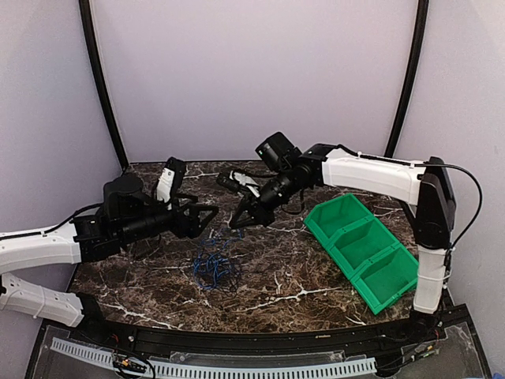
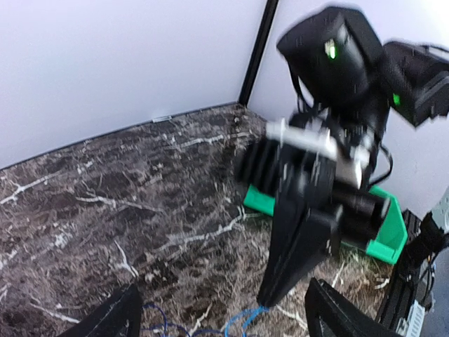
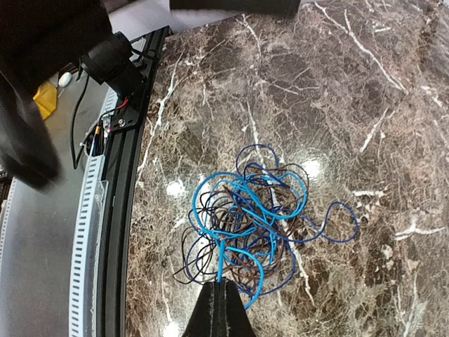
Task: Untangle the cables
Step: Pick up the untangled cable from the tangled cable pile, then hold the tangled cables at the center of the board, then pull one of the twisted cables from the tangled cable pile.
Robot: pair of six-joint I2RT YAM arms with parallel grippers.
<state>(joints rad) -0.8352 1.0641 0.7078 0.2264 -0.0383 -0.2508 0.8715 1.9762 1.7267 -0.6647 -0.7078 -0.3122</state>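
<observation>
The cables (image 1: 215,267) lie in one tangled heap on the marble table (image 1: 300,284): bright blue, dark blue and dark brown-black cords (image 3: 261,214) looped through each other. My right gripper (image 1: 236,226) hangs well above the heap's far side, shut on a bright blue cable. In the right wrist view that strand (image 3: 222,261) runs down the picture into the right gripper (image 3: 224,286). My left gripper (image 1: 211,219) is open beside it, on the left, holding nothing. In the left wrist view the left gripper's fingers (image 2: 116,316) spread wide, with the right gripper (image 2: 269,298) and a blue strand (image 2: 245,319) between them.
A green bin (image 1: 363,245) with three compartments stands at the right of the table; its edge (image 2: 258,201) shows behind the right gripper. A black rail (image 3: 123,210) and a white cable duct run along the near edge. Lilac walls enclose the back and sides.
</observation>
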